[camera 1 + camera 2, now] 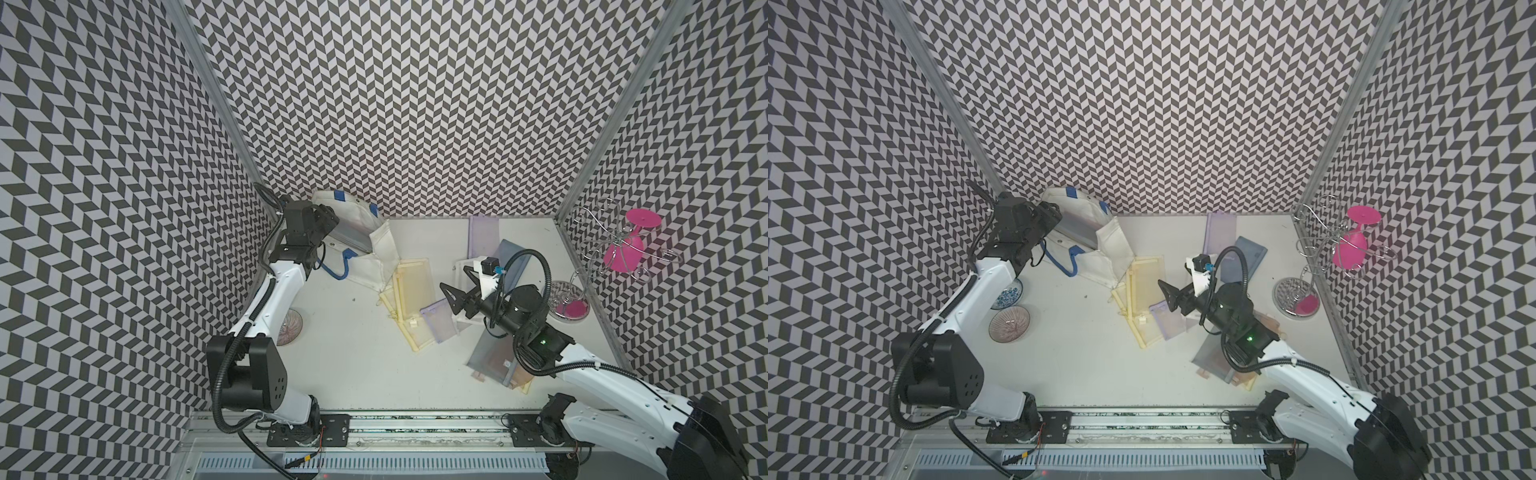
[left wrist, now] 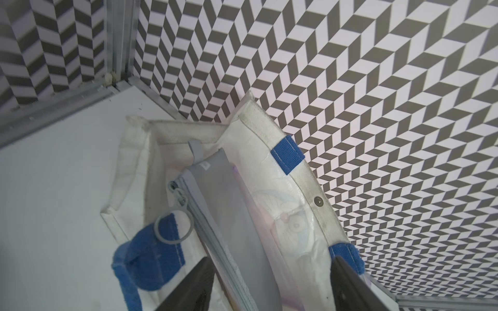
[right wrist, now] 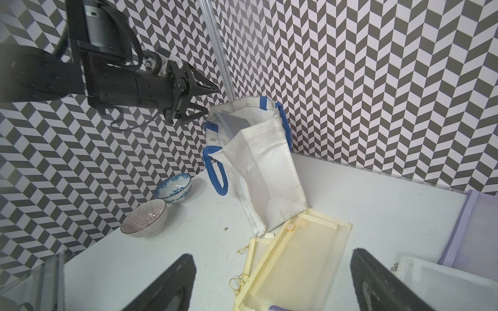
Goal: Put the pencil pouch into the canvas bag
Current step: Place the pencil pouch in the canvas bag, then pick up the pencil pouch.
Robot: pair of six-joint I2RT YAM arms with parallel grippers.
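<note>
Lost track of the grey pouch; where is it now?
In both top views the grey pouch stands inside the canvas bag in the far left corner, by the left gripper.

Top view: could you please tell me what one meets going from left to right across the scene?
A striped bowl → canvas bag → yellow pouch → blue-grey pouch → pink glass.

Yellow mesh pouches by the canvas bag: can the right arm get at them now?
Probably yes. The right pincer hangs open facing the yellow mesh pouches, which lie flat on the table, mostly uncovered; only a far corner meets the canvas bag.
</note>
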